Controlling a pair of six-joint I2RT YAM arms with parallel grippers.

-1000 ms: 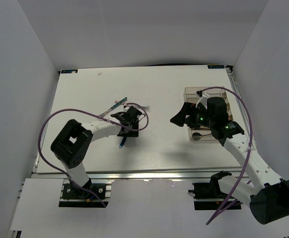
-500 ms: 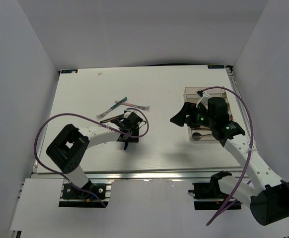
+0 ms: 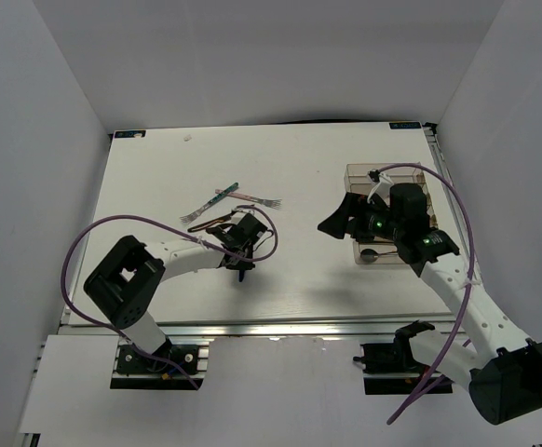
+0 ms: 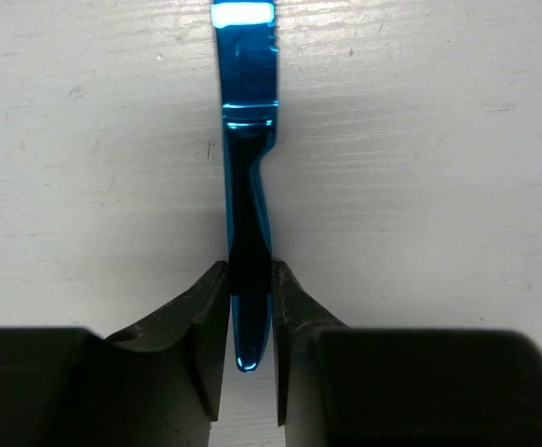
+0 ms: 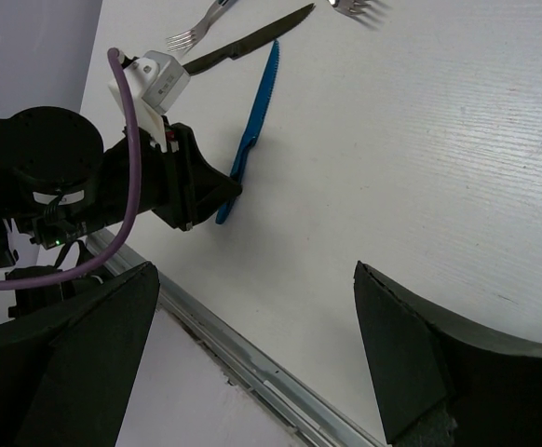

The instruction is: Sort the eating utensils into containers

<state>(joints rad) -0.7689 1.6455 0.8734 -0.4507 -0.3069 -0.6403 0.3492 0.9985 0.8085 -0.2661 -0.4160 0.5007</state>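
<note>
My left gripper (image 3: 241, 264) is low on the table and shut on the handle of the blue knife (image 4: 249, 186). The blade points away from the jaws and lies against the table. The blue knife also shows in the right wrist view (image 5: 255, 116). A black knife (image 5: 248, 39) and a fork (image 5: 196, 28) lie just beyond it. A teal-handled fork (image 3: 213, 200) and a pink-handled fork (image 3: 257, 200) lie farther back. My right gripper (image 3: 338, 222) is open and empty, raised beside the clear brownish tray (image 3: 359, 174), which holds a black spoon (image 3: 372, 253).
The table's metal front rail (image 5: 280, 368) runs below my right gripper. The left arm's purple cable (image 3: 94, 233) loops over the table's left side. White walls enclose the table on three sides.
My left gripper has moved a little toward the near edge, settling over the blue knife's handle. The right arm has barely moved.
</note>
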